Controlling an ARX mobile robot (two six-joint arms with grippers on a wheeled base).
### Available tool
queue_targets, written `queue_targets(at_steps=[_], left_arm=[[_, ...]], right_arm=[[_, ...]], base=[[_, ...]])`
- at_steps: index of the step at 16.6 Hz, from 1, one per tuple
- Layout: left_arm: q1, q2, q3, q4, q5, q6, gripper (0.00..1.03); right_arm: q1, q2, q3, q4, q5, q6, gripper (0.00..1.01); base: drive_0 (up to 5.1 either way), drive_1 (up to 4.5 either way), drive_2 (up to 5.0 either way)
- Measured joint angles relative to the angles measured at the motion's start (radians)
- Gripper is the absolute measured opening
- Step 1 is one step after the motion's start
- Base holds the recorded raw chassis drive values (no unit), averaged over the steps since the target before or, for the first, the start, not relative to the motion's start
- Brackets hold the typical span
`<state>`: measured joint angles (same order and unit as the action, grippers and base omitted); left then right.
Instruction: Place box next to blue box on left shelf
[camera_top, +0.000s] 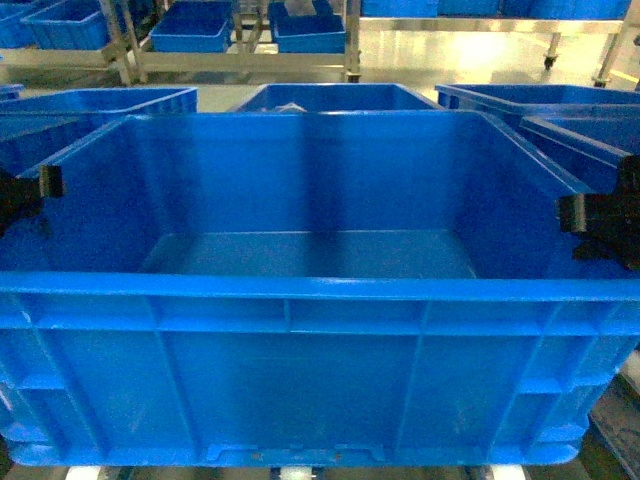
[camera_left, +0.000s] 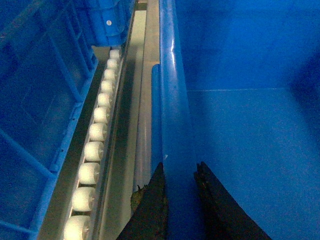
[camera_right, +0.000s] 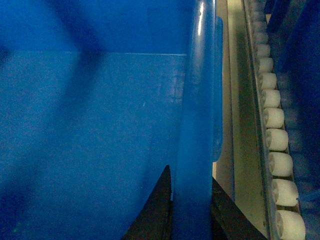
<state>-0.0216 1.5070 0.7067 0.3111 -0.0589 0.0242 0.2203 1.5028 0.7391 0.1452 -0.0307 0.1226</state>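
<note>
Box (camera_top: 310, 250) is clamped at its side rims by the left gripper (camera_left: 180, 172) and right gripper (camera_right: 192, 185); seemingly being carried, lowering onto the rollers (camera_left: 95, 132) below is required next.

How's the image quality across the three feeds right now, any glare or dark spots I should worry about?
Head view: soft, blown-out floor glare behind the box. Left wrist view: dim, bright streak on the rim, left gripper black. Right wrist view: dim, shadow bands inside, right gripper silhouetted.
</note>
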Motion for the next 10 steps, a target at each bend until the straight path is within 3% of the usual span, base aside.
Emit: queue_targets(at_steps=[4, 5, 6, 7, 8, 10], left_arm=[[0.009, -0.003, -0.002, 0.004, 0.007, 0.005, 0.09], [0.004, -0.005, -0.011, 0.020, 0.011, 0.000, 0.13], [0.001, -0.005, -0.030, 0.072, 0.010, 0.012, 0.23], [-0.002, -0.005, -0.037, 0.143, 0.018, 0.005, 0.34], [-0.002, -0.020, -0.037, 0.196, 0.021, -0.009, 0.45], [-0.009, -0.046, -0.038, 0.303, 0.040, -0.039, 0.67]], right_arm=[[0.000, 0.001, -0.002, 0.021, -0.002, 0.012, 0.10], [0.000, 0.001, -0.008, 0.034, -0.005, -0.006, 0.14], [0.000, 0.001, -0.016, 0.054, -0.024, -0.067, 0.24], [0.000, 0.001, -0.024, 0.093, -0.039, -0.101, 0.35], [0.000, 0.000, -0.027, 0.127, -0.050, -0.117, 0.46], [0.000, -0.008, -0.058, 0.239, -0.081, -0.115, 0.67]], base=[[0.0, 0.00, 0.0], [0.0, 0.00, 0.0], [0.0, 0.00, 0.0], [0.0, 0.00, 0.0], [0.0, 0.00, 0.0], [0.0, 0.00, 0.0]])
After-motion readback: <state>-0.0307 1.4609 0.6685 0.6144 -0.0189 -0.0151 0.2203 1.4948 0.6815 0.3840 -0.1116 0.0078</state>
